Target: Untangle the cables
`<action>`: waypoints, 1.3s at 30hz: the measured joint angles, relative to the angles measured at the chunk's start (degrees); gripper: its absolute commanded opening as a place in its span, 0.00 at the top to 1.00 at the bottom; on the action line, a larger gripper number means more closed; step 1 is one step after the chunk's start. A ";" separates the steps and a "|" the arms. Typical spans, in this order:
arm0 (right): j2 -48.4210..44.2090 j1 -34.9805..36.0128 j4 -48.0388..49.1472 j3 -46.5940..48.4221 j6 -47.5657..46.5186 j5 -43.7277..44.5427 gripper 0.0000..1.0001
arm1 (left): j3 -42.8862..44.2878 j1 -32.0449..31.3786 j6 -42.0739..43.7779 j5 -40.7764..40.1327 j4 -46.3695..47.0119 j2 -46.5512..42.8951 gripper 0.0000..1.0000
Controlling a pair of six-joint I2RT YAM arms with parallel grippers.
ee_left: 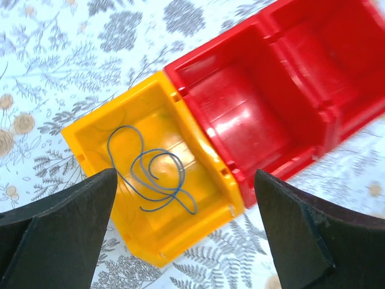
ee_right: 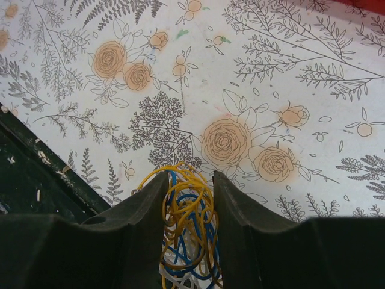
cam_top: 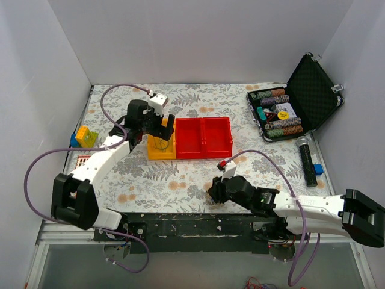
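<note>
Looks partly done, with one blue wire point(ee_left: 153, 174) alone in the yellow bin point(ee_left: 90, 135), toward the left edge. Above it, left claw point(ee_left: 185, 174) wide open, holding nothing. By the near edge, right claw point(ee_right: 189, 180) pinched on the clump point(ee_right: 186, 232) of yellow, blue and white wires, not yet pulled apart. Little room at that edge, more toward the middle.

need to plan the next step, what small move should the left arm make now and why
Probably lift the left gripper away from the yellow bin and bring it toward the right gripper. Its jaws stand open and empty, one blue wire lies loose in the bin, and the right jaws are shut on a clump of yellow, blue and white wires.
</note>
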 measured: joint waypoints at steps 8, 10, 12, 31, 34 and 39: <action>-4.33 0.07 -0.24 0.11 -1.11 0.00 0.59 | 0.00 -1.09 -2.34 11.93 -7.56 -9.44 0.09; -5.70 0.07 -0.39 0.11 -1.46 0.02 0.60 | -2.25 -3.82 -3.56 14.21 -8.20 -10.38 0.11; -7.58 0.07 -0.70 0.11 -1.99 -0.07 0.61 | -4.98 -8.50 -4.39 16.31 -8.72 -10.69 0.14; -4.46 0.09 -0.70 1.49 -3.23 -1.20 0.47 | -8.41 -21.38 -8.61 35.45 -9.86 -4.11 0.16; -2.08 0.09 -1.20 4.28 -3.89 -0.79 0.41 | -8.44 -21.64 -8.68 36.81 -9.84 -4.87 0.12; -1.68 0.09 -1.79 9.75 -5.35 0.26 0.43 | -9.60 -21.73 -8.48 35.76 -9.79 -5.46 0.11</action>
